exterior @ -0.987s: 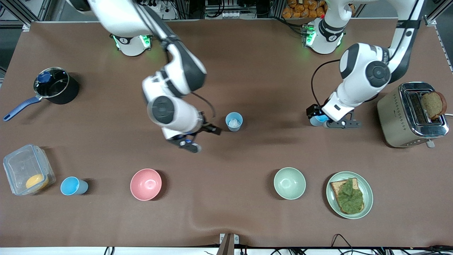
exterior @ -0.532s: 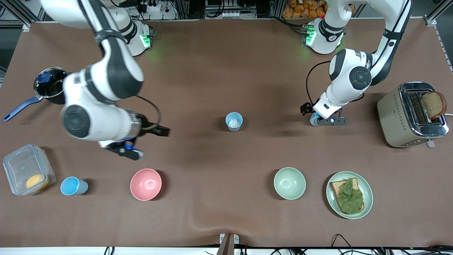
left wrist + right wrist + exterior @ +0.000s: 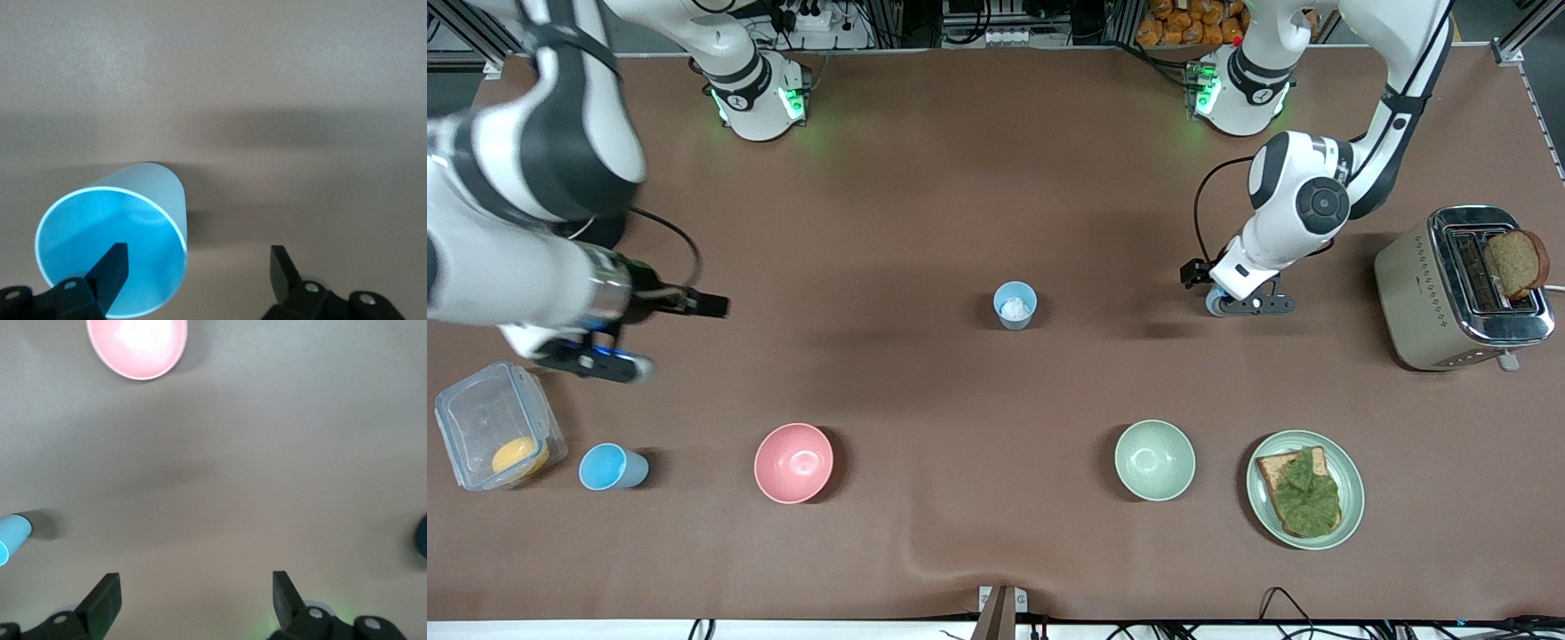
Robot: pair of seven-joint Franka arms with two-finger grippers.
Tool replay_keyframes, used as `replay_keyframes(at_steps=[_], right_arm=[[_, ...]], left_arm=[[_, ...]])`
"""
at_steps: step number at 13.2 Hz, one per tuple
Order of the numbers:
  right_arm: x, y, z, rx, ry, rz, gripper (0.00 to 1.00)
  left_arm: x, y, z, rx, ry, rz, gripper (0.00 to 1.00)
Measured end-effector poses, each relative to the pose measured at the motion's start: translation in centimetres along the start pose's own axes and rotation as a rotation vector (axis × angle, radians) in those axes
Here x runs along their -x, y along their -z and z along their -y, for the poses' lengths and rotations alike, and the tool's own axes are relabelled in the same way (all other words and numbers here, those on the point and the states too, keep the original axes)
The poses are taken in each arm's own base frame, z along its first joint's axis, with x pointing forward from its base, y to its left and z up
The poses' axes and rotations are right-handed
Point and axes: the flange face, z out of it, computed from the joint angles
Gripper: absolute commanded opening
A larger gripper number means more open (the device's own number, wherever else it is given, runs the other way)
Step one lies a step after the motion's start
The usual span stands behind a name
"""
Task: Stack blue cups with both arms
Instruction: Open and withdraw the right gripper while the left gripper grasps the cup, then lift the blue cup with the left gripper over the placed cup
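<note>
The left gripper [image 3: 1221,300] sits under its own wrist in the front view, which also covers most of the cup [image 3: 113,250] at its fingers. The right gripper [image 3: 193,600] shows only its fingertips, and a second cup [image 3: 12,537] is cut by the frame edge.

Tabletop [image 3: 996,178]: brown covering, carrying everything listed here.
Pink bowl [image 3: 793,462]: upright, toward the right arm's end.
Green bowl [image 3: 1154,460]: upright, beside the plate.
Plate [image 3: 1263,507]: pale green, holds toast [image 3: 1303,491] topped with green.
Toaster [image 3: 1432,293]: silver, a bread slice [image 3: 1516,262] standing in its slot.
Clear container [image 3: 480,418]: an orange item [image 3: 519,455] inside.
</note>
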Motion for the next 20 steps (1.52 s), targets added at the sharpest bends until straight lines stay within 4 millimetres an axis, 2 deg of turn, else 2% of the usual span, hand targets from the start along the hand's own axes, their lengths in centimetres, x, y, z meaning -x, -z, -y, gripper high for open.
replay_keyframes(at_steps=[1,4,6,9,12,13,14,18,20], right_arm=[[0.7,1.1,-2.3,-0.012,-0.006,-0.011,1.0],[3.2,4.7,-8.2,-0.025,0.02,-0.067,1.0],[4.5,6.5,-10.9,0.008,0.098,-0.1,1.0],[5.7,7.0,-12.0,0.046,0.141,-0.079,1.0],[5.3,6.1,-11.9,0.054,0.127,-0.076,1.0],[5.2,6.2,-11.9,0.053,0.126,-0.083,1.0],[5.2,6.2,-11.9,0.054,0.126,-0.086,1.0],[5.1,6.2,-11.9,0.055,0.124,-0.091,1.0],[5.0,6.2,-11.9,0.055,0.122,-0.093,1.0]], left_arm=[[0.0,-0.1,0.2,0.0,0.004,0.001,0.0],[-0.2,0.1,1.8,0.001,0.034,0.01,0.0],[-0.4,1.1,2.5,0.0,0.048,0.007,0.0],[-0.9,3.8,2.2,0.004,0.042,-0.044,0.0],[-1.5,6.6,1.3,0.009,0.028,-0.086,0.0],[-1.9,7.9,0.3,0.013,0.01,-0.108,0.0],[-2.1,9.3,-1.5,0.019,-0.022,-0.133,0.0],[-1.3,15.7,-11.6,0.04,-0.186,-0.174,0.0],[-0.1,17.8,-16.5,0.065,-0.223,-0.201,0.0]])
